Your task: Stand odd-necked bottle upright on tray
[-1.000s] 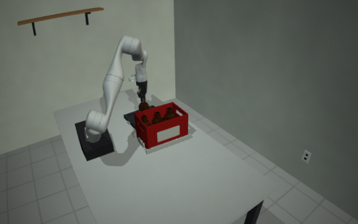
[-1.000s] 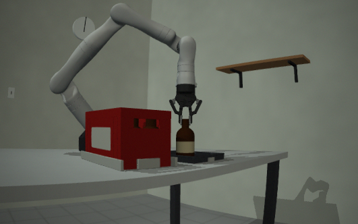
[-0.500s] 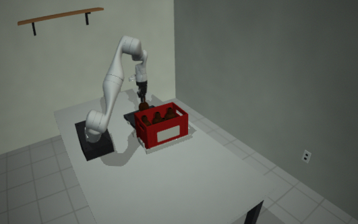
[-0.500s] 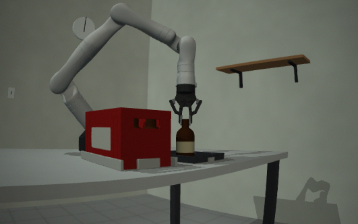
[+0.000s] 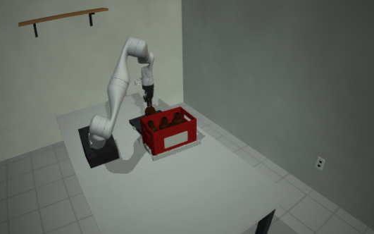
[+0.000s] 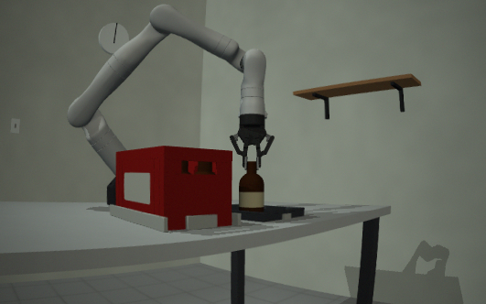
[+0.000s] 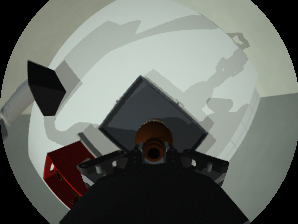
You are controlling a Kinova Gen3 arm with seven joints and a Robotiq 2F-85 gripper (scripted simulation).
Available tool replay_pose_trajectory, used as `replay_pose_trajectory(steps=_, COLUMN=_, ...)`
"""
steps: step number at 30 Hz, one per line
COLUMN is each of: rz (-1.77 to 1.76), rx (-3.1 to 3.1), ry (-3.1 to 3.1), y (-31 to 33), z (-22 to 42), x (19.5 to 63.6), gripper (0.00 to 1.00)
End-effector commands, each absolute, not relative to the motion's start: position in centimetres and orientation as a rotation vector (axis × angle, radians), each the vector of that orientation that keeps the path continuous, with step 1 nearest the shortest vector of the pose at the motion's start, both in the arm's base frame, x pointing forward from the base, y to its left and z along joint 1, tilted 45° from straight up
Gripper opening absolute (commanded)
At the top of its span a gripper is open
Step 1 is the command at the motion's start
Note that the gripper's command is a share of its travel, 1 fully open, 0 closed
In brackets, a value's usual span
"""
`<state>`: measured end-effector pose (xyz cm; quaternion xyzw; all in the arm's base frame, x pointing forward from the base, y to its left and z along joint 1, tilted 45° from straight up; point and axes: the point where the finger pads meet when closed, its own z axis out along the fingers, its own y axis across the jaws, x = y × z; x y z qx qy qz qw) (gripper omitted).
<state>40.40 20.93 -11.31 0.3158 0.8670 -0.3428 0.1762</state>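
Observation:
My gripper is shut on the neck of a brown bottle with a pale label. The bottle stands upright with its base on the dark tray, just behind the red crate. In the top view, three brown bottles show over the crate's rim; any others in the crate are hidden by its walls.
The crate stands in a pale grey holder on the white table. The arm's black base is at the table's left edge. A wooden shelf hangs on the wall.

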Motion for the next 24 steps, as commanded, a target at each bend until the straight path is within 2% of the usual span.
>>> replay_pose_trajectory(steps=1, rz=-0.967, rx=0.893, ry=2.456, y=21.06, z=-11.25, x=40.42, gripper=0.00)
replay_pose_trajectory(steps=3, rz=-0.967, rx=0.893, ry=2.456, y=21.06, z=-11.25, x=40.42, gripper=0.00)
replay_pose_trajectory(steps=4, rz=-0.967, rx=0.893, ry=2.456, y=21.06, z=-11.25, x=40.42, gripper=1.00)
replay_pose_trajectory(steps=24, rz=-0.967, rx=0.893, ry=2.456, y=21.06, z=-11.25, x=40.42, gripper=1.00)
